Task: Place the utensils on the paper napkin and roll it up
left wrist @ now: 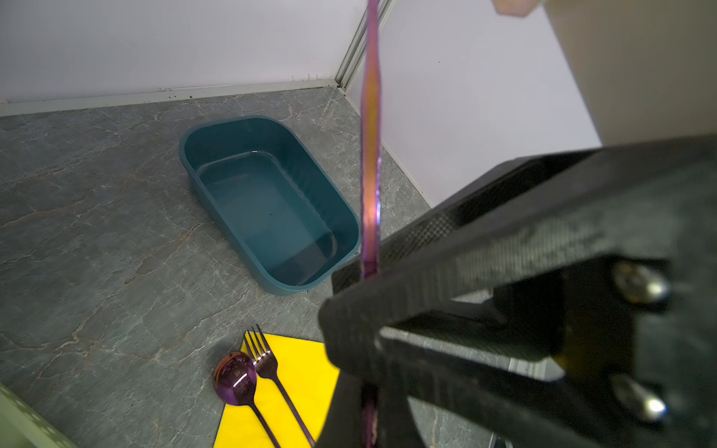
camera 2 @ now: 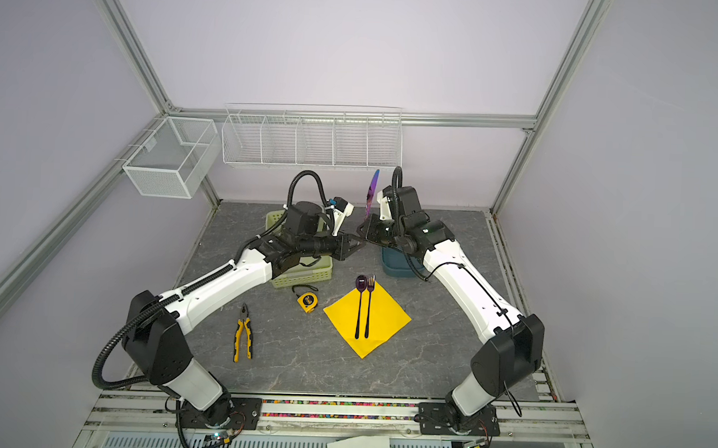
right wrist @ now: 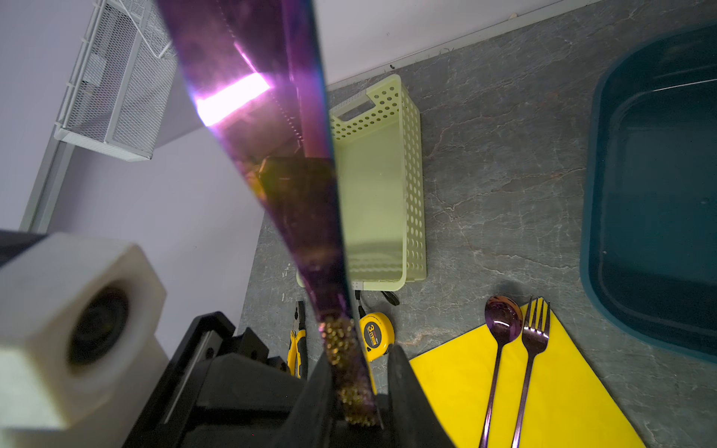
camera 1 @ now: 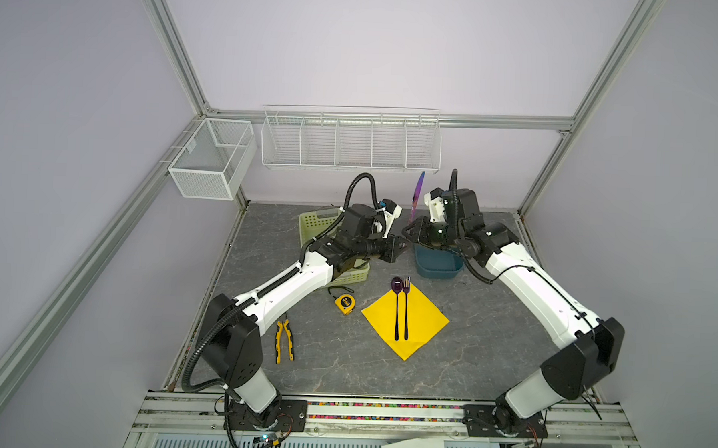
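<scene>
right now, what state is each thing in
spoon: flat on napkin, bowl off its corner
fork: flat on napkin beside spoon
napkin: spread flat, unrolled
knife: upright, blade up, midair
left tool: shut on knife
right tool: around knife, grip unclear
blue tub: empty
pliers: closed

"3m" on tape measure (right wrist: 375,333) (yellow)

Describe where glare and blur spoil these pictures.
Right wrist view: pink glare streaks the knife blade, and the white camera housing nearby is soft. Left wrist view: the left gripper is blurred close up, while the blue tub is sharp. Both top views: even light, only faint shadows.
</scene>
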Action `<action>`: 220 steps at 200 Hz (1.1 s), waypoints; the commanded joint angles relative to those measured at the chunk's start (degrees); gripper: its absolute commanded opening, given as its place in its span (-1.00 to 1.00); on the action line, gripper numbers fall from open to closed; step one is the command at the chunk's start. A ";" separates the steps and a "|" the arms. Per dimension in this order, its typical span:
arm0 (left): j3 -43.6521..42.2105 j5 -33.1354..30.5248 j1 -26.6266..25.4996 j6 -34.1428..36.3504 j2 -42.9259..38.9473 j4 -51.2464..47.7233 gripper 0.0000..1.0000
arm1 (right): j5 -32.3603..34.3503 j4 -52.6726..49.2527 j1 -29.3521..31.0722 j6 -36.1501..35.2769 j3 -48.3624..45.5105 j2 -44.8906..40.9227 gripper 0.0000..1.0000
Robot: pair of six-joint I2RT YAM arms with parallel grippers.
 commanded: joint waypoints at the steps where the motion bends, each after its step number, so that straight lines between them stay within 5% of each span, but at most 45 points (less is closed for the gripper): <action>1: -0.21 -0.83 -0.07 0.26 -2.59 0.36 -1.00 | 2.31 0.38 0.08 0.97 -0.95 -2.07 -0.49; 84: -0.01 -0.83 -0.07 0.32 -2.53 0.22 -1.00 | 2.93 1.11 0.15 1.29 -0.75 -2.25 -0.41; 184: 0.12 -0.39 -0.07 -0.29 -2.24 0.54 -0.99 | 2.91 1.40 0.20 1.30 -0.75 -2.25 -0.77; 220: 0.17 -0.91 -0.07 -0.20 -2.59 0.21 -0.74 | 3.18 0.82 0.15 0.87 -0.54 -2.25 -0.83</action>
